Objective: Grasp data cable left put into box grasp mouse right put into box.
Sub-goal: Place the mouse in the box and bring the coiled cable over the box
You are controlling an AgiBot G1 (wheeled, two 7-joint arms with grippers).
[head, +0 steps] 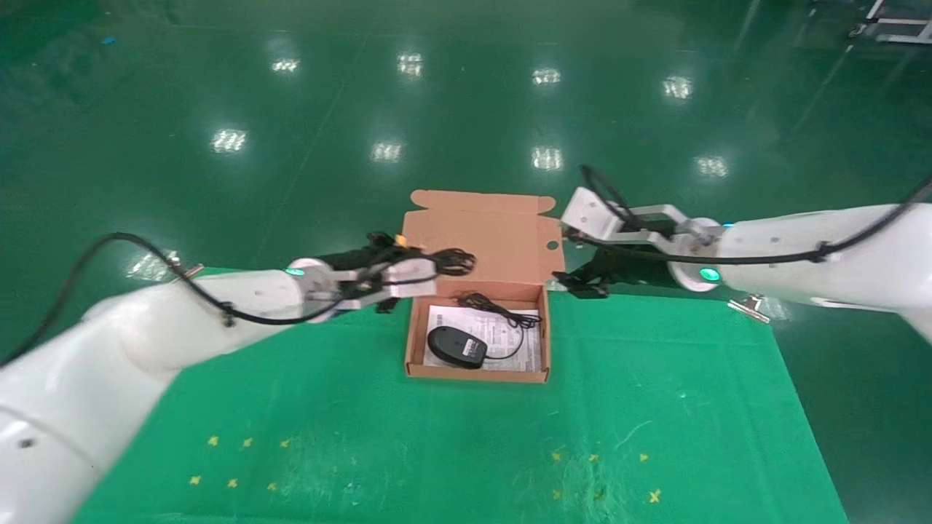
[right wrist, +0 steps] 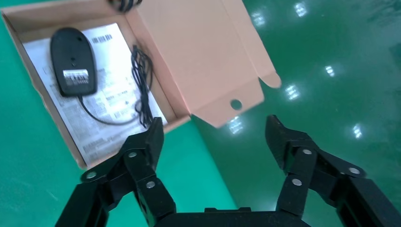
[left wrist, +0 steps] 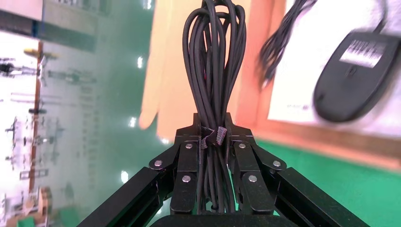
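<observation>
1. Box (head: 477, 375) of orange-tan cardboard sits open on the green mat (head: 451, 451), its hinged lid (head: 484, 236) standing up at the far side, with a round hole near the lid's right edge.
2. Mouse (head: 456, 346), black and oval, lies inside the box on a printed paper sheet (head: 510, 342), toward the box's left half; its thin cord (head: 502, 313) is bundled at the far side of the box and curves back along the right.
3. Left gripper (head: 426, 268) hovers above the box's far-left corner, in front of the lid, fingers pressed together on the data cable (head: 453, 260).
4. In the left wrist view the data cable is a bundle of black loops bound by a small strap, pinched between the fingers (left wrist: 189, 156), with the loops reaching past the fingertips toward the lid.
5. Right gripper (head: 579, 280) hangs just beside the box's far-right corner, over the mat's far edge, fingers (right wrist: 149, 142) spread wide with nothing between them.
</observation>
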